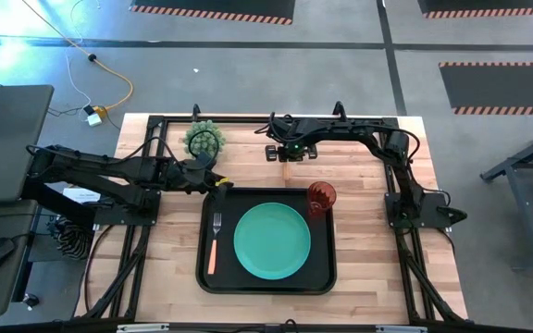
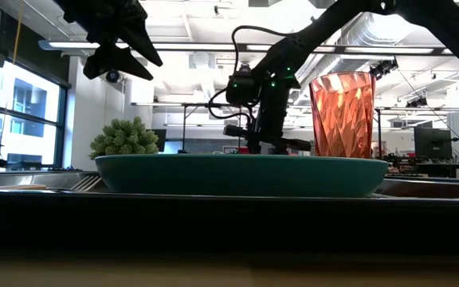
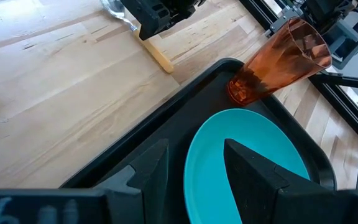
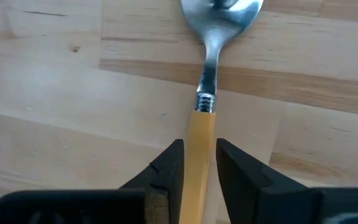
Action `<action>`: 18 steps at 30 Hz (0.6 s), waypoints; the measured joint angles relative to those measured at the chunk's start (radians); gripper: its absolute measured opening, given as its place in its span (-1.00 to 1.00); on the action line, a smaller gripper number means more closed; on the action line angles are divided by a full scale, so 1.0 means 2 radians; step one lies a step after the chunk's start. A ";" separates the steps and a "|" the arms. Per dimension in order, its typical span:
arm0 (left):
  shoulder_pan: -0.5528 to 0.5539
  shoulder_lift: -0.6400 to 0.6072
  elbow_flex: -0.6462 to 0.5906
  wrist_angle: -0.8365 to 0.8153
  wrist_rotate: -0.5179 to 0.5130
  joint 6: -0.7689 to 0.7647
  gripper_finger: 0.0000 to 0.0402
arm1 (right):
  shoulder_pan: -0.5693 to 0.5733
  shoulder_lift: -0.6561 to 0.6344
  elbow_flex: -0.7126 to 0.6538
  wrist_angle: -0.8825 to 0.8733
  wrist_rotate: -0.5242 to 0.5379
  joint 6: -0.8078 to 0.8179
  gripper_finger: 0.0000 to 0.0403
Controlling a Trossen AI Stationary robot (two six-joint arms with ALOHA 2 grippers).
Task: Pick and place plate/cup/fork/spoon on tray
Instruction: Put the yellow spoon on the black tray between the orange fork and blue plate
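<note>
Overhead, exposed ducts; wooden table (image 1: 165,277).

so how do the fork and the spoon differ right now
The orange-handled metal fork lies inside the black rectangular tray, left of the teal plate; the tan-handled metal spoon lies on the bare wooden table beyond the tray. Nothing touches the fork; the right hand straddles the spoon's handle. Both lie flat.

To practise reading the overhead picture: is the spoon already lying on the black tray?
No. The spoon lies on the bare wooden table beyond the tray, under the right pincer.
</note>
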 joint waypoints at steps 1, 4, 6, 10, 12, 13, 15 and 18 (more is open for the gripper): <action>0.000 0.000 0.000 0.000 0.000 0.000 -0.27 | 0.000 0.000 0.000 0.000 0.000 0.000 -0.59; 0.000 0.000 0.000 0.000 0.000 0.000 -0.27 | 0.000 0.000 0.000 0.000 0.000 0.000 -0.59; 0.000 0.000 0.000 0.000 0.000 0.000 -0.27 | 0.000 0.000 0.001 -0.001 0.000 0.000 -0.59; 0.000 0.000 0.000 0.000 0.000 0.000 -0.27 | -0.001 0.000 0.017 -0.015 -0.011 -0.003 -0.59; 0.000 0.000 0.000 0.000 0.000 0.000 -0.27 | -0.001 0.000 0.033 -0.031 -0.012 -0.013 -0.59; 0.000 0.000 0.000 0.000 0.000 0.000 -0.27 | -0.001 0.000 0.044 -0.040 -0.012 -0.018 -0.59; 0.000 0.000 0.000 0.002 0.000 0.000 -0.27 | -0.001 0.000 0.069 -0.061 -0.011 -0.032 -0.59; 0.000 0.000 0.000 0.003 -0.003 0.017 -0.27 | -0.001 0.000 0.117 -0.105 0.000 -0.050 -0.59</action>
